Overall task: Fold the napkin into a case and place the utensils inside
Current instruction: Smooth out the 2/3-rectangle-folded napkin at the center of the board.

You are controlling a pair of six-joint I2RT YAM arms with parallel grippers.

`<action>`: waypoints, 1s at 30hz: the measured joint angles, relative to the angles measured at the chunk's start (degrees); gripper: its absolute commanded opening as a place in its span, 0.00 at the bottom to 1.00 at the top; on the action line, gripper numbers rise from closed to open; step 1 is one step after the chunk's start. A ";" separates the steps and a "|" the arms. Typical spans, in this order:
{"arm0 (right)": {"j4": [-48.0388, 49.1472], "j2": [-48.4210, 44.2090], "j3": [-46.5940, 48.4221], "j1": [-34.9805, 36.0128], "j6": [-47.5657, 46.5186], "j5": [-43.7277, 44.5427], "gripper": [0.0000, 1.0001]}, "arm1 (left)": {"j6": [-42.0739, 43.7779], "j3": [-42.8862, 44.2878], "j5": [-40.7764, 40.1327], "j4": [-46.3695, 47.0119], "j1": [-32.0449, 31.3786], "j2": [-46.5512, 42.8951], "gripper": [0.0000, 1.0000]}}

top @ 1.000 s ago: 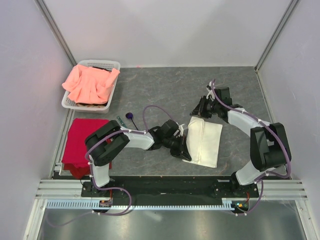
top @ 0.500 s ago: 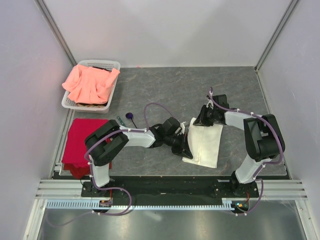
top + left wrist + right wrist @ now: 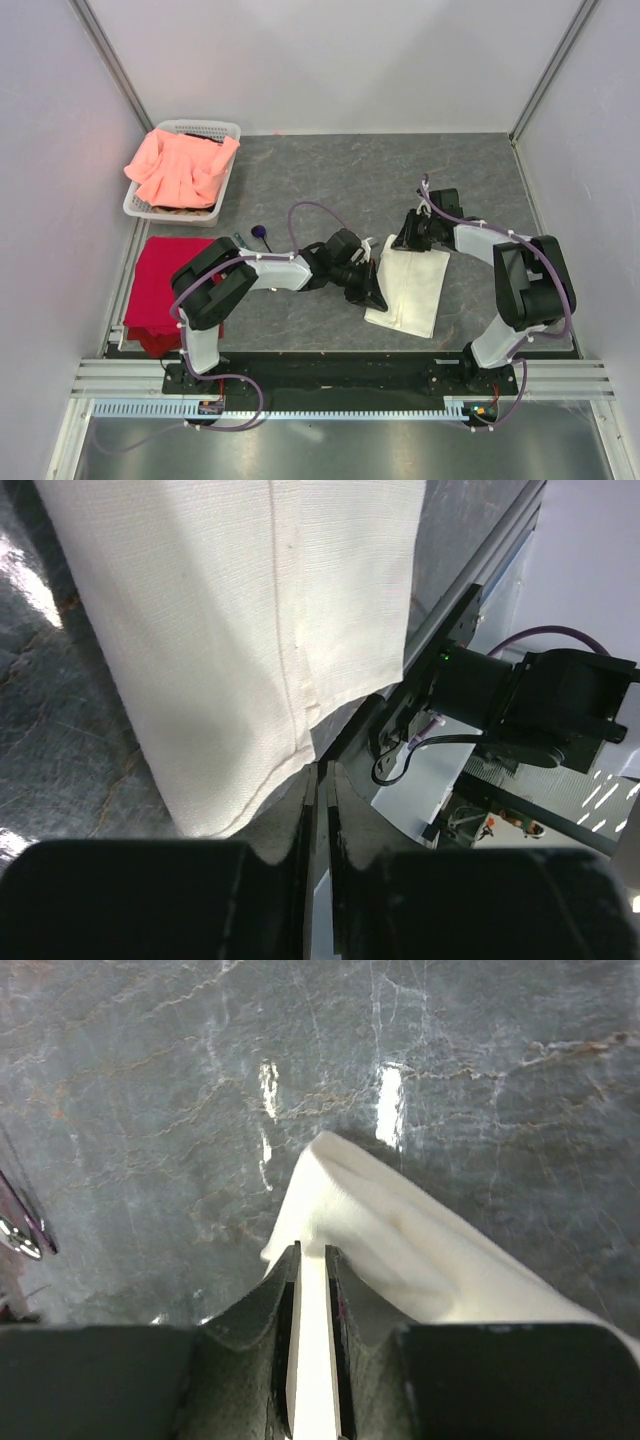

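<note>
The cream-white napkin (image 3: 412, 283) lies folded into a flat oblong right of centre on the grey table. My left gripper (image 3: 377, 297) is at its near left edge, jaws shut on the hem; in the left wrist view the napkin (image 3: 240, 630) runs down to the fingertips (image 3: 322, 770). My right gripper (image 3: 402, 240) is shut on the far left corner, and cloth (image 3: 400, 1240) fills the gap between its fingers (image 3: 312, 1260). A purple ladle lies just beyond the left arm; that arm's purple cable and shiny plug show at the right wrist view's left edge.
A white basket (image 3: 226, 128) at the far left holds a salmon-pink cloth (image 3: 180, 165). A red cloth (image 3: 165, 278) lies at the near left edge. Walls close in the left, far and right sides; a metal rail (image 3: 330, 378) runs along the front.
My right gripper came down from beyond the napkin onto its far left corner and now holds it. The left gripper shifted slightly toward the far side, and the napkin's left side has drawn in a little.
</note>
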 measured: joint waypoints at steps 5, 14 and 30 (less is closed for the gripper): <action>-3.74 -5.97 0.00 -0.20 -0.26 1.42 0.25 | 0.00 -0.83 -0.02 0.44 0.00 2.49 0.13; -6.36 -8.98 -0.09 -0.63 -0.61 5.01 0.24 | -0.02 -2.97 0.00 2.12 -0.02 2.60 0.13; -4.46 -2.08 -0.44 -1.25 -3.45 11.19 0.26 | 0.15 -3.98 -0.24 3.67 -0.07 2.97 0.18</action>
